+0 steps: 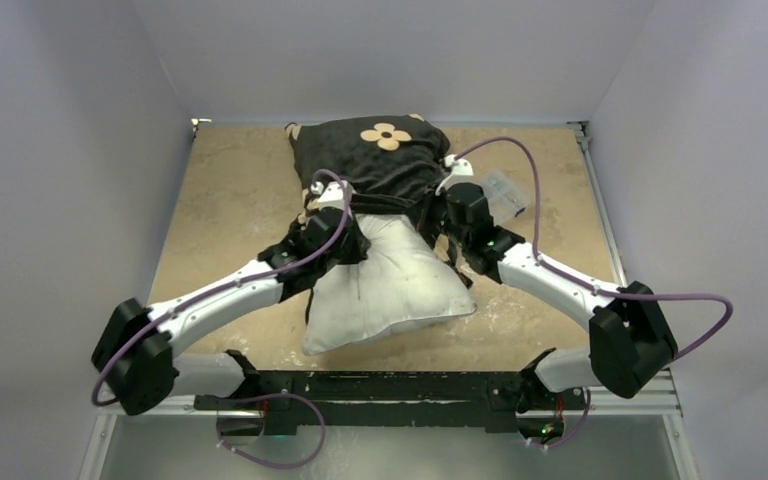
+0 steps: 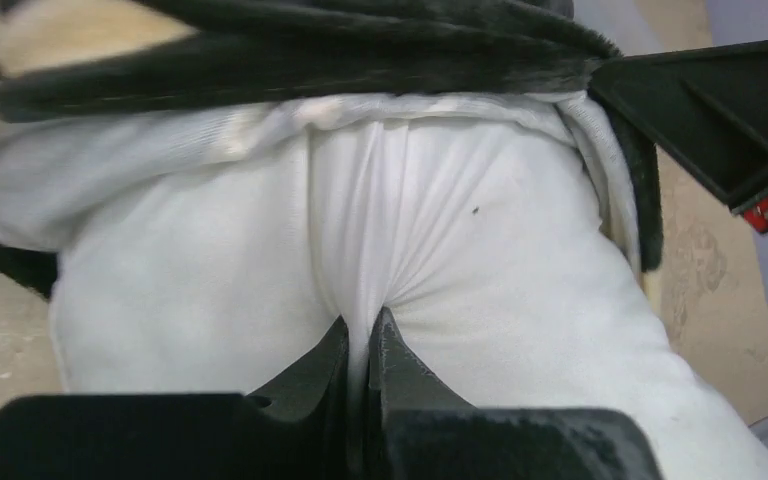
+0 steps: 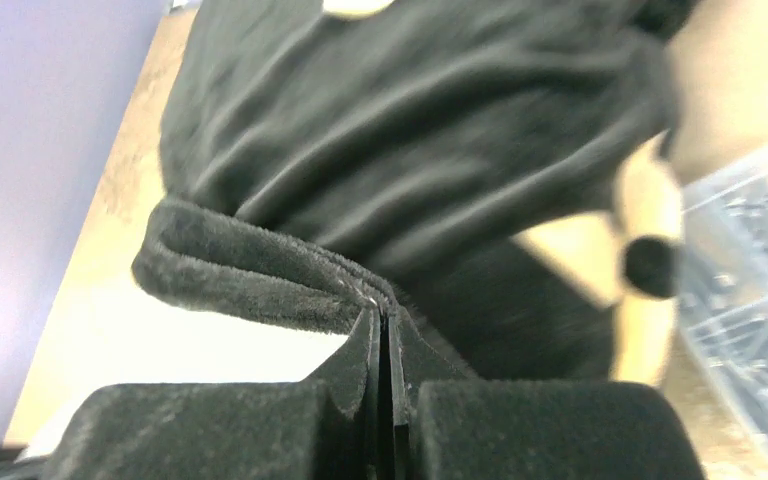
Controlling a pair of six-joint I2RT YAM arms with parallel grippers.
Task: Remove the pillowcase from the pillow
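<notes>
1. The pillow (image 1: 392, 285), white and smudged, lies mid-table with its near end bare and one corner pointing toward the arm bases.
2. The pillowcase (image 1: 365, 165), black plush, covers the pillow's far end only; its bunched edge runs across the pillow between the two wrists.
3. A tan flower motif (image 1: 386, 135) faces up on the far part of the case.
4. The left gripper (image 1: 350, 228) sits at the case edge on the pillow's left side; its jaws are closed on the white fabric.
5. The right gripper (image 1: 438, 208) sits at the edge on the right; jaws closed on the black plush.
6. A clear plastic container (image 1: 506, 190) rests on the tan table (image 1: 230, 200), just beyond the right wrist.
</notes>
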